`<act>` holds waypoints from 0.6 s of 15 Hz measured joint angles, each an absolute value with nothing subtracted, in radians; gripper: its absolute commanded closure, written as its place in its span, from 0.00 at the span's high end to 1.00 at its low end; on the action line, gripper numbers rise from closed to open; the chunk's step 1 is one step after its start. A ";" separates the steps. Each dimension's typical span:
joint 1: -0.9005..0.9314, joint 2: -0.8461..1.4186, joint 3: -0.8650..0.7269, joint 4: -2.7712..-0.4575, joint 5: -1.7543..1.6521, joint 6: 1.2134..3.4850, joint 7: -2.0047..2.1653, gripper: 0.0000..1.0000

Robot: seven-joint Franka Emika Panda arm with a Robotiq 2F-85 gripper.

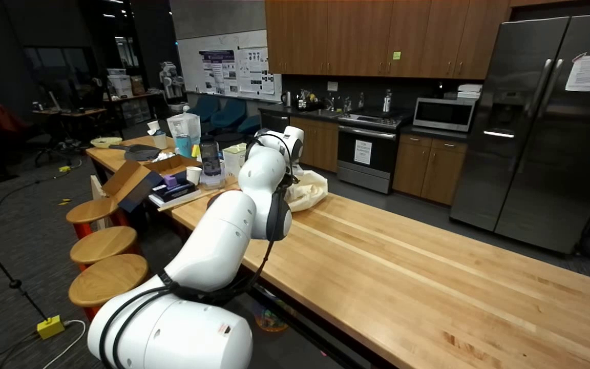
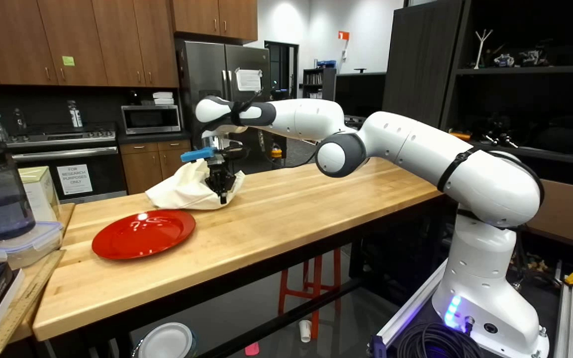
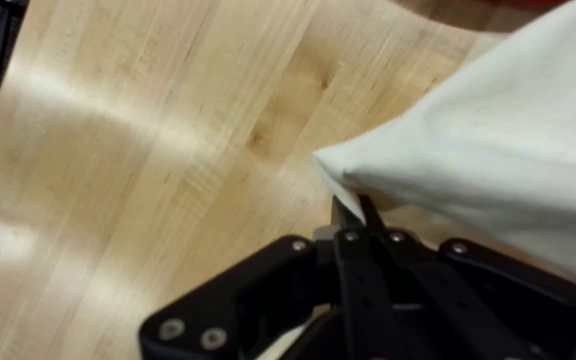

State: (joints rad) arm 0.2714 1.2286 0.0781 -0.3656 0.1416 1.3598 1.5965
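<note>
My gripper (image 3: 353, 210) is shut on a folded edge of a cream cloth (image 3: 508, 140), which runs between the fingertips in the wrist view. From there the cloth spreads away to the right. In an exterior view the gripper (image 2: 222, 194) points down, low over the wooden table, with the crumpled cloth (image 2: 184, 189) bunched around and behind it. A glossy red plate (image 2: 142, 233) lies on the table, in front of the cloth in that view. Only a sliver of its red rim (image 3: 528, 4) shows at the top of the wrist view. Elsewhere the arm partly hides the cloth (image 1: 308, 190).
Beyond the plate stand a dark water bottle (image 2: 0, 194) on a lidded plastic container (image 2: 23, 241), a carton (image 2: 40, 191) and a wooden ruler (image 2: 23, 303). An open cardboard box (image 1: 131, 182) and a pan (image 1: 141, 152) sit farther along. Wooden stools (image 1: 108, 279) line one side.
</note>
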 measured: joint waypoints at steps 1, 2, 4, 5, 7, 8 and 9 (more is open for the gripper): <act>0.276 1.226 0.084 -0.365 0.142 1.377 1.595 0.01; 0.285 1.224 0.088 -0.364 0.142 1.393 1.593 0.01; 0.309 1.222 0.091 -0.363 0.142 1.420 1.586 0.01; 0.323 1.221 0.092 -0.363 0.141 1.432 1.580 0.01; 0.358 1.219 0.092 -0.363 0.139 1.455 1.567 0.01; 0.379 1.218 0.092 -0.363 0.136 1.463 1.558 0.01; 0.399 1.217 0.093 -0.363 0.130 1.469 1.547 0.01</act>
State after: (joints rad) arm 0.3991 1.2168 0.0925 -0.3634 0.1299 1.4686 1.5466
